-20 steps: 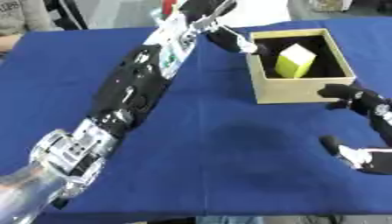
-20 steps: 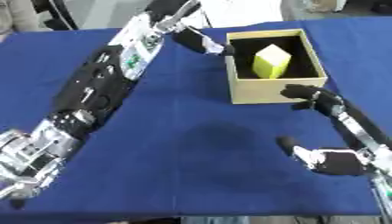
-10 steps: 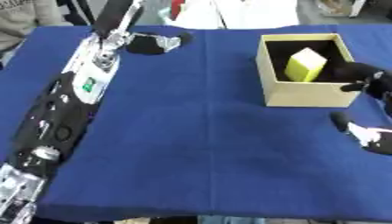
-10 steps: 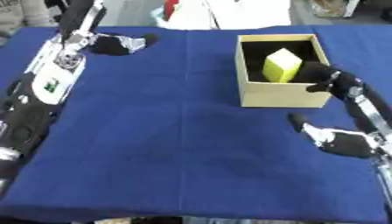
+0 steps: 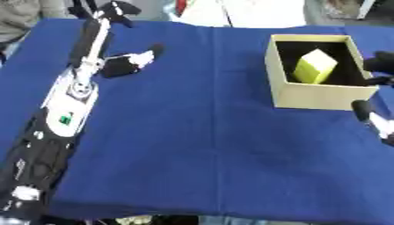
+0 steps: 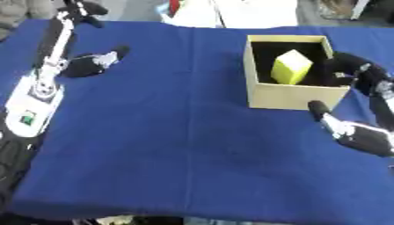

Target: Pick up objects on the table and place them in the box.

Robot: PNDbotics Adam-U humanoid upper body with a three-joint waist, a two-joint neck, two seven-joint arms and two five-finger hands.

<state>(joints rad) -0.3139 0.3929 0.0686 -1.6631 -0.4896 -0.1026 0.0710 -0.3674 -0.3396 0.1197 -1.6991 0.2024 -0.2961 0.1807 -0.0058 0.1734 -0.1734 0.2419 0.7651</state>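
A blue cloth (image 5: 200,132) is spread over the table, and a shallow crease is seen running through it from far to near at about the middle. An open-topped tan box (image 6: 292,94) is set on the right part of the cloth, and a yellow block (image 6: 289,67) is seen inside it, tilted on an edge and sitting a little left of the middle of the box's interior. Pale, indistinct things are glimpsed beyond the far edge of the table, and no more can be told of them.

The left arm is stretched along the left side of the cloth from the near corner toward the far edge. The left hand (image 5: 131,61) is held over the far left part of the cloth, well apart from the box; its fingers are extended and wide apart, and nothing is held in them. The cloth is not touched by it.

The right hand (image 6: 354,127) is shown at the right edge, just beside the box. Its dark fingers (image 6: 350,70) are arched over the box's right wall, and its thumb (image 6: 322,112) is raised near the box's near right corner. The fingers and thumb are spread apart, and nothing is clasped between them. Nothing lies between either hand and the box.
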